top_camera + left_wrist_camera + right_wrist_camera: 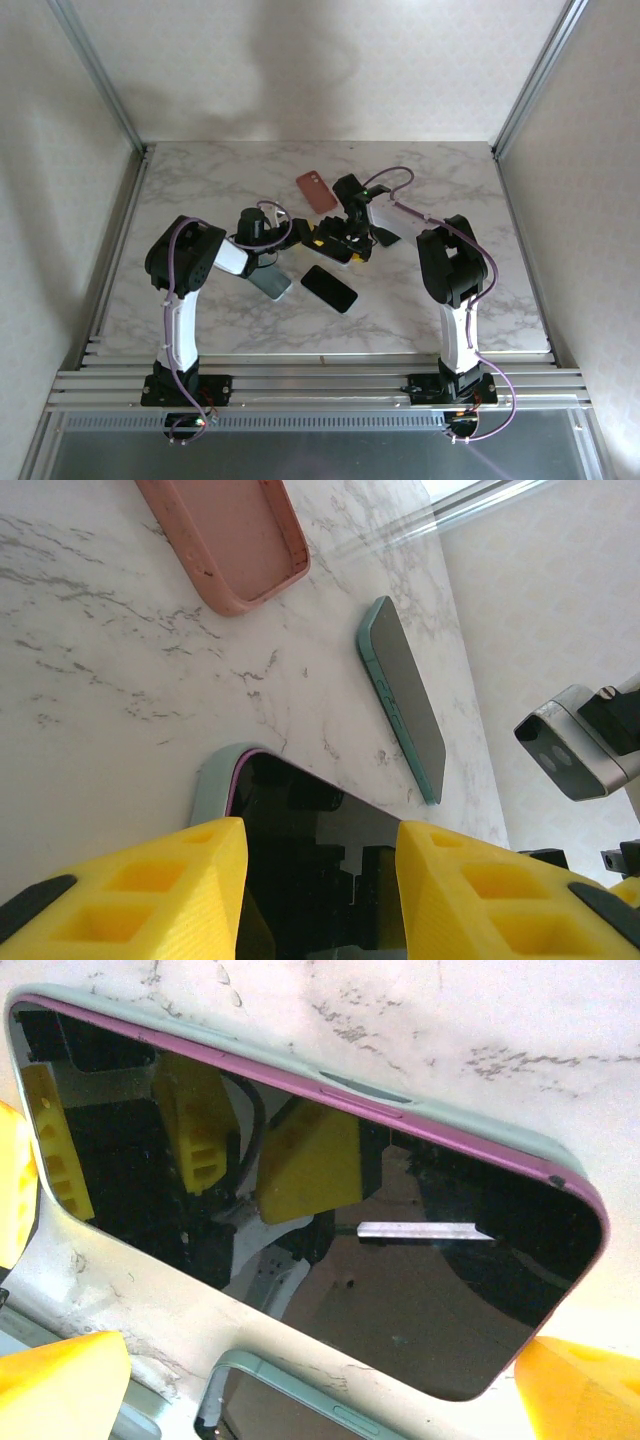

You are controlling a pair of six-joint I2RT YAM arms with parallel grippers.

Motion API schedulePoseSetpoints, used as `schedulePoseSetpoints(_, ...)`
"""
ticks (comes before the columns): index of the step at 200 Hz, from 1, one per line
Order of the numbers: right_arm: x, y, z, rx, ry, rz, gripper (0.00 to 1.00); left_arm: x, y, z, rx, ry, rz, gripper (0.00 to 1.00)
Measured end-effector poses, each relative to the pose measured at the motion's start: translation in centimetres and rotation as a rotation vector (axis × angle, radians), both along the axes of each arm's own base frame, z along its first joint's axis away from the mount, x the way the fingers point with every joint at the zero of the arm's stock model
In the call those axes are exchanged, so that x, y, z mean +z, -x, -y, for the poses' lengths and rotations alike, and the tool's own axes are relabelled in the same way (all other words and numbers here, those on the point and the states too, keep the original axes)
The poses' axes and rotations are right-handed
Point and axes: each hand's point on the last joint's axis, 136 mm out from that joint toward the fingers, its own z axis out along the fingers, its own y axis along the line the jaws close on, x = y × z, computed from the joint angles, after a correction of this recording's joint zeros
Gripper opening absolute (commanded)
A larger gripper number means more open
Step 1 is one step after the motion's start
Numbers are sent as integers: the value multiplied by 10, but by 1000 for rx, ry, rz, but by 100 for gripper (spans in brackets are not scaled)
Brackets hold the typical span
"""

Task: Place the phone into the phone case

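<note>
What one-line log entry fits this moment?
phone: in grey case, flat | left gripper: open, straddling phone | right gripper: open, over phone | pink case: empty

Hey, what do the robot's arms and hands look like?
The left arm and right arm have white links, black joints and purple cables looping alongside. The left hand has blocky yellow fingers with square hollows.

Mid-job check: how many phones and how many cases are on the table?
Phones: 3, the pink-edged phone, the teal phone and the black phone
Cases: 2, the pink case and the pale green case
Unclear grey-green slab: 1
Total: 6
</note>
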Motion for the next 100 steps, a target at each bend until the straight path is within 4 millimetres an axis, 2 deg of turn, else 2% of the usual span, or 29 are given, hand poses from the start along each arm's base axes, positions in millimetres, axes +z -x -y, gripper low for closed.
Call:
schedulePoseSetpoints(49, 5, -1, 0, 1, -2, 14, 99, 0, 0, 0, 0, -1, 0, 43)
schedulePoseSetpoints(100, 28, 1, 2, 22, -37, 80, 99, -1, 1, -1, -3, -13, 5, 43)
